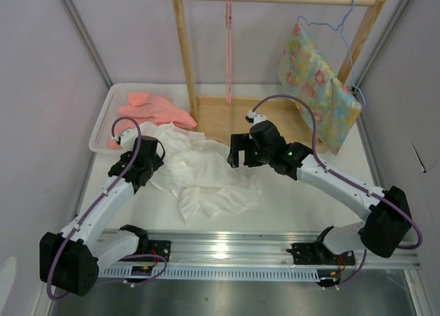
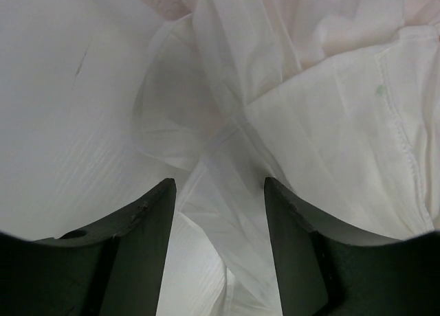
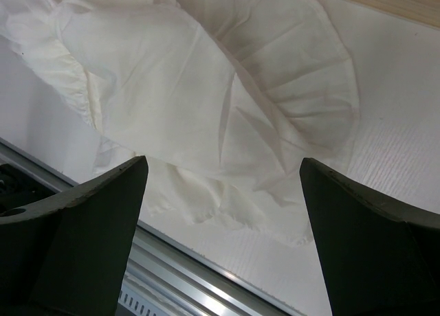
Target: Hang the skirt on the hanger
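Observation:
The white skirt (image 1: 199, 172) lies crumpled on the table between the two arms. The pink hanger (image 1: 228, 48) hangs from the wooden rack's top bar, behind the skirt. My left gripper (image 1: 148, 161) is above the skirt's left part. In the left wrist view its jaws (image 2: 220, 192) stand partly apart, with a thin fold of skirt (image 2: 309, 123) running between them. My right gripper (image 1: 237, 151) is wide open and empty, held above the skirt's right ruffled edge (image 3: 192, 89). Its fingers (image 3: 82, 227) frame the fabric and the table's front rail.
The wooden rack (image 1: 184, 62) stands at the back, its base board (image 1: 227, 120) just behind the skirt. A light blue hanger (image 1: 344, 27) holds a yellow floral cloth (image 1: 316, 82) at the right. A white tray (image 1: 103, 120) with salmon-pink clothes (image 1: 155, 110) sits back left. A metal rail (image 1: 261, 244) lines the near edge.

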{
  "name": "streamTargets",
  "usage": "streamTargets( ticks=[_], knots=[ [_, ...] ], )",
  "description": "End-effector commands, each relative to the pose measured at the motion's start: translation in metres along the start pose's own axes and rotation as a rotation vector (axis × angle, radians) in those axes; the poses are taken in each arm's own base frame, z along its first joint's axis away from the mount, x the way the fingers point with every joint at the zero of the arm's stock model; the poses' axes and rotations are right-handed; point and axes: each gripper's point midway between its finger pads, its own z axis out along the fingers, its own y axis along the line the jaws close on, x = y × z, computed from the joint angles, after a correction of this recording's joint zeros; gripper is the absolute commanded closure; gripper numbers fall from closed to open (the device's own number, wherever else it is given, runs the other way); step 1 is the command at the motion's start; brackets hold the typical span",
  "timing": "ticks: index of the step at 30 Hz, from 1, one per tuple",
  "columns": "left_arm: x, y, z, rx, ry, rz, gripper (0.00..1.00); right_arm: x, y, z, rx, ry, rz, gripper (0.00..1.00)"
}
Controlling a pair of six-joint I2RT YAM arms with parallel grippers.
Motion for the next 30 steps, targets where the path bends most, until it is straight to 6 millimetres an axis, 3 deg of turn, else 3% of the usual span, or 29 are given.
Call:
streamTargets(
  ticks=[1,5,6,8,16,17,18,19,21,22,24,27,29,30],
  knots=[
    [0.000,-0.014,0.014,0.041,-0.003,-0.025,0.44,-0.010,0.007,-0.008,-0.030,-0.044,0.007,0.01],
    [0.000,-0.051,0.015,0.223,0.007,-0.010,0.73,-0.009,0.003,-0.012,-0.016,-0.049,0.001,0.01],
    [0.001,-0.057,0.014,0.260,0.013,-0.007,0.85,-0.008,0.001,-0.013,-0.008,-0.053,-0.002,0.01],
    [0.000,-0.075,-0.001,0.369,0.017,0.009,1.00,-0.010,-0.001,-0.016,-0.003,-0.062,-0.003,0.01],
    [-0.013,-0.119,-0.073,0.631,-0.044,0.100,1.00,-0.014,0.002,-0.017,-0.011,-0.077,0.000,0.01],
    [-0.012,-0.133,-0.090,0.707,-0.030,0.113,1.00,-0.016,0.003,-0.017,-0.014,-0.079,0.000,0.01],
    [-0.006,-0.140,-0.098,0.739,-0.010,0.128,1.00,-0.015,0.002,-0.015,-0.010,-0.074,0.000,0.01],
    [0.003,-0.155,-0.121,0.805,0.007,0.164,1.00,-0.016,0.002,-0.015,-0.006,-0.076,0.003,0.01],
    [0.016,-0.164,-0.129,0.795,0.011,0.208,1.00,-0.018,-0.001,-0.019,0.005,-0.090,0.003,0.01],
    [0.029,-0.173,-0.143,0.838,0.029,0.232,1.00,-0.019,-0.004,-0.022,0.019,-0.091,0.002,0.01],
    [0.056,-0.183,-0.146,0.868,0.097,0.242,1.00,-0.025,-0.012,-0.033,0.050,-0.124,0.014,0.01],
    [0.098,-0.206,-0.168,0.952,0.163,0.302,1.00,-0.027,-0.030,-0.044,0.077,-0.141,0.047,0.01],
    [0.140,-0.216,-0.170,0.942,0.222,0.395,1.00,-0.033,-0.041,-0.056,0.085,-0.173,0.075,0.01],
    [0.143,-0.221,-0.172,0.902,0.200,0.385,1.00,-0.032,-0.042,-0.060,0.080,-0.175,0.073,0.01]
  ],
)
